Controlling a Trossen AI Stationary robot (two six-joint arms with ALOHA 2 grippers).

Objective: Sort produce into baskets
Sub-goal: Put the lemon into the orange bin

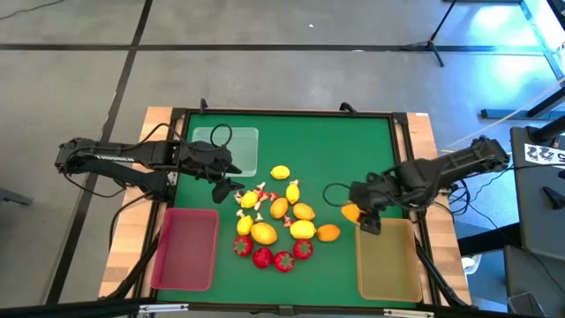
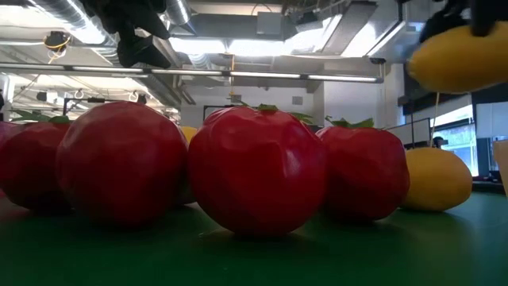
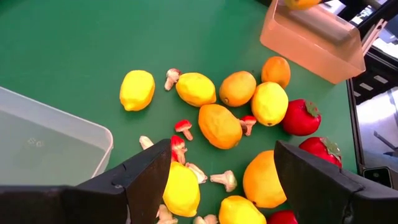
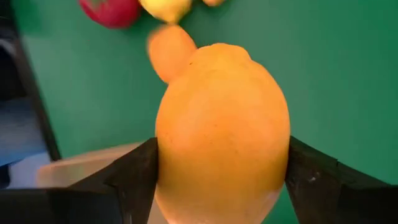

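Right gripper (image 4: pixel 217 180) clamps a lemon (image 4: pixel 222 130) raised beside the tan basket (image 1: pixel 388 261), apparently for release there. Left gripper (image 3: pixel 221 171), jaws wide, hovers over the produce pile (image 1: pixel 278 221).

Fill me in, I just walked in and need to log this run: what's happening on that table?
The right gripper is clamped on a yellow-orange lemon, held by the far-left corner of the tan tray. The left gripper hangs open above the pile of lemons, tomatoes and little mushrooms mid-mat. The red tray and the clear tray look empty.
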